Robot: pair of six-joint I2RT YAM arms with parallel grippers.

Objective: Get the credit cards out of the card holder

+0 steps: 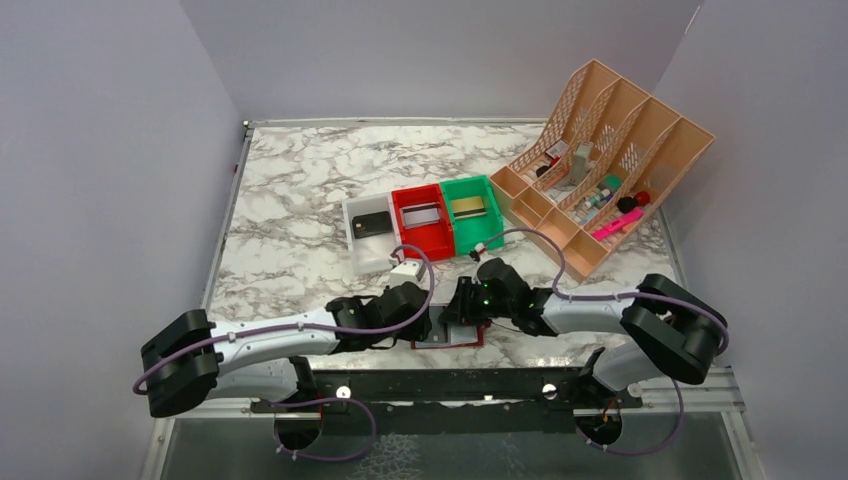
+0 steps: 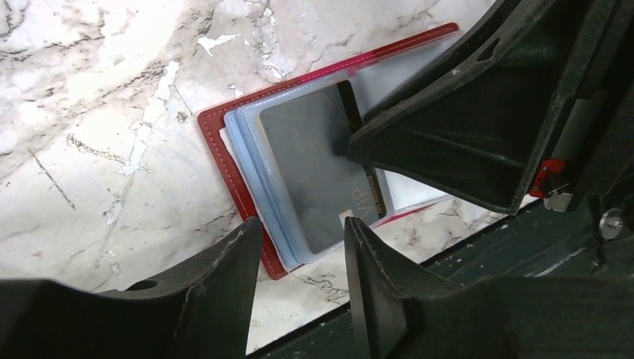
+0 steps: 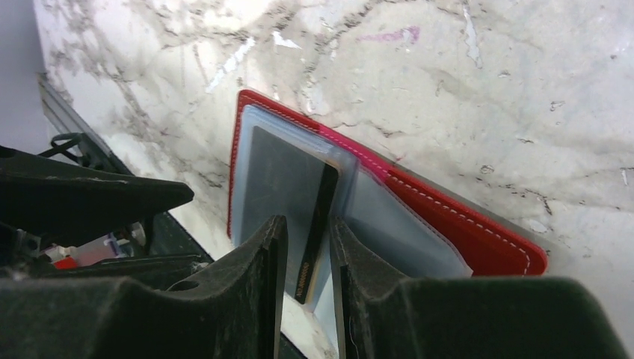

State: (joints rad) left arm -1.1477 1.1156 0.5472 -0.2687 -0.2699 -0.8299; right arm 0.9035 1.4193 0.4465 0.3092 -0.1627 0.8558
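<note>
The card holder (image 1: 455,341) lies open at the table's near edge, dark red (image 2: 224,149) with light-blue pockets. A grey card with a black stripe (image 2: 310,164) sits in its top pocket, also in the right wrist view (image 3: 280,179). My left gripper (image 2: 301,228) is open and empty, low over the holder's near corner. My right gripper (image 3: 308,222) has its jaws a little apart, astride the card's striped edge. It shows from the left wrist (image 2: 448,112). Both grippers, left (image 1: 425,318) and right (image 1: 462,305), meet over the holder (image 3: 463,224).
A clear bin with a black card (image 1: 372,225), a red bin with a grey card (image 1: 422,215) and a green bin with a gold card (image 1: 474,207) stand mid-table. A beige rack (image 1: 600,160) with small items stands at the back right. A black rail (image 1: 450,385) runs below the holder.
</note>
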